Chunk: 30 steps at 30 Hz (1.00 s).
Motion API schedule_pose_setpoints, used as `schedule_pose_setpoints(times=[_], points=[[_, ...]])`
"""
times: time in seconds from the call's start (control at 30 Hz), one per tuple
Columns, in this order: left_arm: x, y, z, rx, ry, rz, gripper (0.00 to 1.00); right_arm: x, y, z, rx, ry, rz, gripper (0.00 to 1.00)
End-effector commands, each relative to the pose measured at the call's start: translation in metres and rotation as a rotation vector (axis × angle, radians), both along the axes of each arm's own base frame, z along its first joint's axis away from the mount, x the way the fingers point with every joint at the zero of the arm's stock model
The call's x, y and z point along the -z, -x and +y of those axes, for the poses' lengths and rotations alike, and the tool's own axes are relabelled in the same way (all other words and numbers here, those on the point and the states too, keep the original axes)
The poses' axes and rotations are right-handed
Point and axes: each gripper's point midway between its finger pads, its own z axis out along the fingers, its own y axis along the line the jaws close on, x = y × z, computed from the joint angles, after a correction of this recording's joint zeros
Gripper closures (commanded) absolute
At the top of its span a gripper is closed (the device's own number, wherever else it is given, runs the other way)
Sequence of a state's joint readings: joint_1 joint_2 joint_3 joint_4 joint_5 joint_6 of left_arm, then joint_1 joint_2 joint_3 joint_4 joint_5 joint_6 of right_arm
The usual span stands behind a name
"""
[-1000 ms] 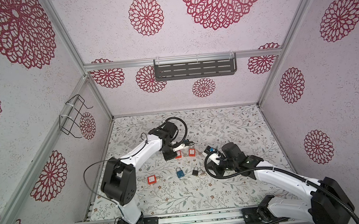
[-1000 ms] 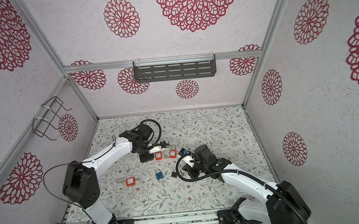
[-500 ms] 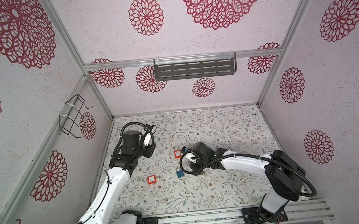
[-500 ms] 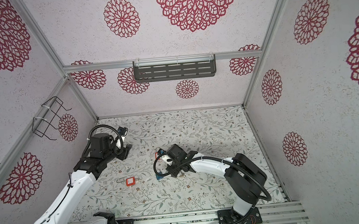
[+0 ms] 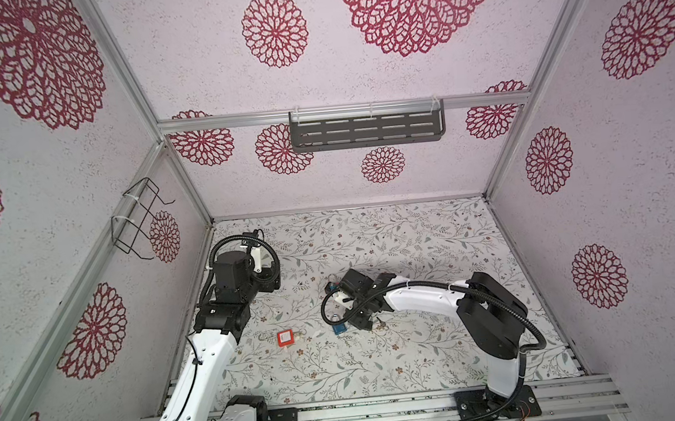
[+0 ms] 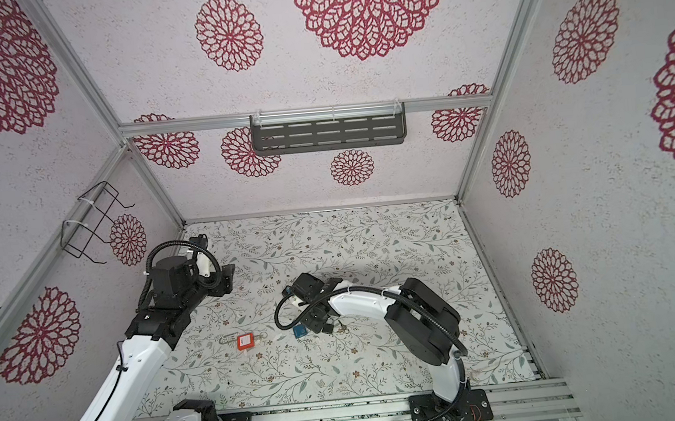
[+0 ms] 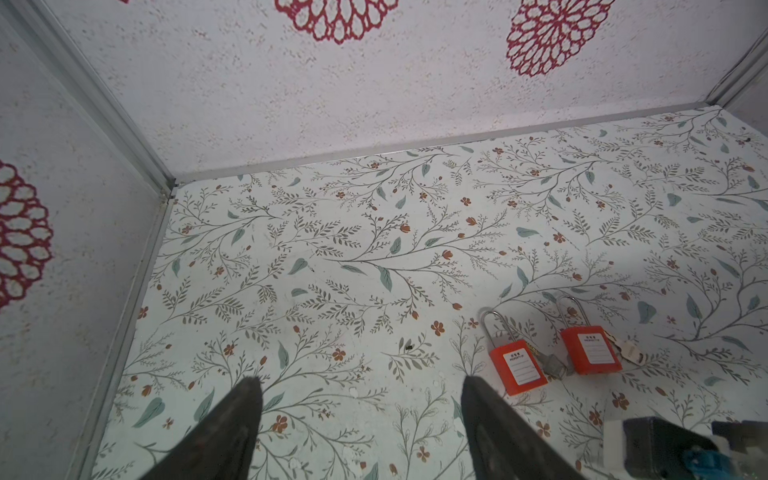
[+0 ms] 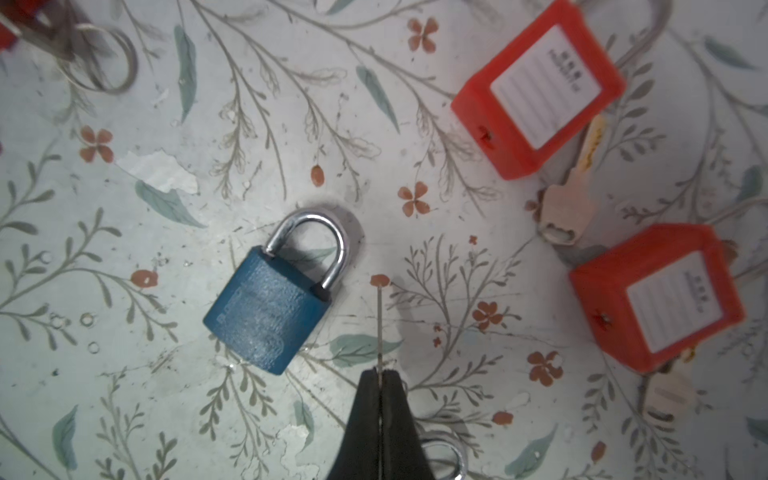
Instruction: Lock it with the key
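Key (image 8: 380, 324) sat pinched in the right gripper (image 8: 380, 372) beside the blue padlock (image 8: 266, 307) — not yet inserted; left gripper (image 7: 359, 380) gaped, empty.

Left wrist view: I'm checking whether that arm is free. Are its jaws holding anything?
No, the jaws stand wide apart with only bare floral tabletop between them.

A grey shelf (image 5: 366, 130) hangs up high at 12 o'clock. A black wire basket (image 5: 142, 218) hangs at 9 o'clock.
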State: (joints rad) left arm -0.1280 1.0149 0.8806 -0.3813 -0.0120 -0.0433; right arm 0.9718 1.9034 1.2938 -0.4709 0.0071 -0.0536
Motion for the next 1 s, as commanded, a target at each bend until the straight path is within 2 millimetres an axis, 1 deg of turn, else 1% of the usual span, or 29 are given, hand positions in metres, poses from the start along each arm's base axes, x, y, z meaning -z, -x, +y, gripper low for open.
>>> schedule_pose_setpoints(times=[0.0,0.27,0.37,0.5,0.63,0.7,0.73,0.9,0.97], points=[[-0.007,0.001,0.004,-0.02,0.016,-0.015,0.2,-0.007,0.003,-0.005,-0.008,0.043,-0.004,1.0],[-0.004,0.001,0.004,-0.016,0.011,-0.001,0.2,-0.002,0.01,0.002,-0.053,0.092,0.026,1.0],[-0.002,0.003,0.005,-0.022,0.011,0.013,0.19,-0.001,0.013,0.003,-0.059,0.101,0.039,0.96],[0.0,0.005,0.007,-0.035,0.021,0.029,0.17,-0.005,0.015,0.005,-0.063,0.097,0.049,0.88],[0.0,0.007,0.008,-0.039,0.041,0.041,0.16,-0.016,0.016,0.009,-0.059,0.057,0.045,0.76],[-0.001,0.007,0.01,-0.053,0.056,0.042,0.14,-0.025,0.015,0.013,-0.06,0.026,0.035,0.71],[-0.001,0.007,0.011,-0.064,0.067,0.047,0.12,-0.03,0.014,0.014,-0.058,0.012,0.025,0.68],[-0.003,0.01,0.022,-0.12,0.122,0.077,0.08,-0.057,0.007,0.022,-0.097,-0.041,-0.045,0.63],[-0.003,0.012,0.029,-0.145,0.157,0.09,0.06,-0.066,0.004,0.027,-0.152,-0.057,-0.082,0.58]])
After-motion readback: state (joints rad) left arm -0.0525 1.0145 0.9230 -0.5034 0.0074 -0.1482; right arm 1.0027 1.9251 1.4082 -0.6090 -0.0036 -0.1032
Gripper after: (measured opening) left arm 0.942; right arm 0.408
